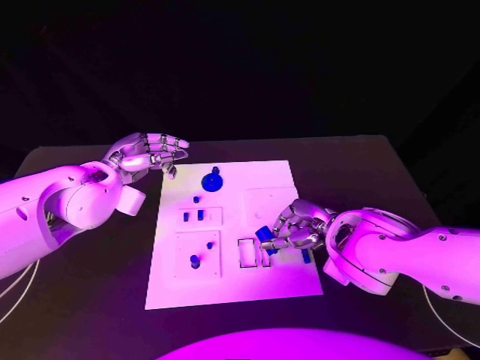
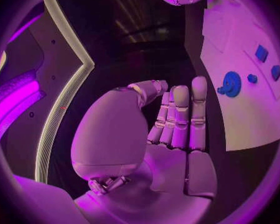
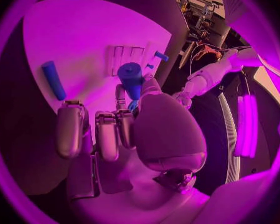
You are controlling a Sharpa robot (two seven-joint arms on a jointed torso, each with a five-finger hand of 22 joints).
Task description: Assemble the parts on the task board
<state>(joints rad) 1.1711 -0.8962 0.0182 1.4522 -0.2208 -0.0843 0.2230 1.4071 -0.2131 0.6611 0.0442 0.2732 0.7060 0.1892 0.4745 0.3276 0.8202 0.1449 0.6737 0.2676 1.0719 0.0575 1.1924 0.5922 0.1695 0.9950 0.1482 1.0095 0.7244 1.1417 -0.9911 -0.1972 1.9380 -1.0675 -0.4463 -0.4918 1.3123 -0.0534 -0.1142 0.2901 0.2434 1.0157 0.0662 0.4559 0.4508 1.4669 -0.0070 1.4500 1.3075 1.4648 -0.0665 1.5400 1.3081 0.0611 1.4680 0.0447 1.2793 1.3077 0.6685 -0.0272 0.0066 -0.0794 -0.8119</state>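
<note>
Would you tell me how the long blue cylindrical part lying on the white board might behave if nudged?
The long blue cylindrical part looks round and lies flat on the white task board, so it would probably roll. It appears rigid and likely light. The right hand already holds another blue part.

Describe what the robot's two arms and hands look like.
Both arms have smooth white rounded shells with bulbous joint housings. The left arm has thin cables trailing beneath it, and the right arm has one too. The left hand and right hand are silver metal with segmented fingers and a smooth domed back.
</note>
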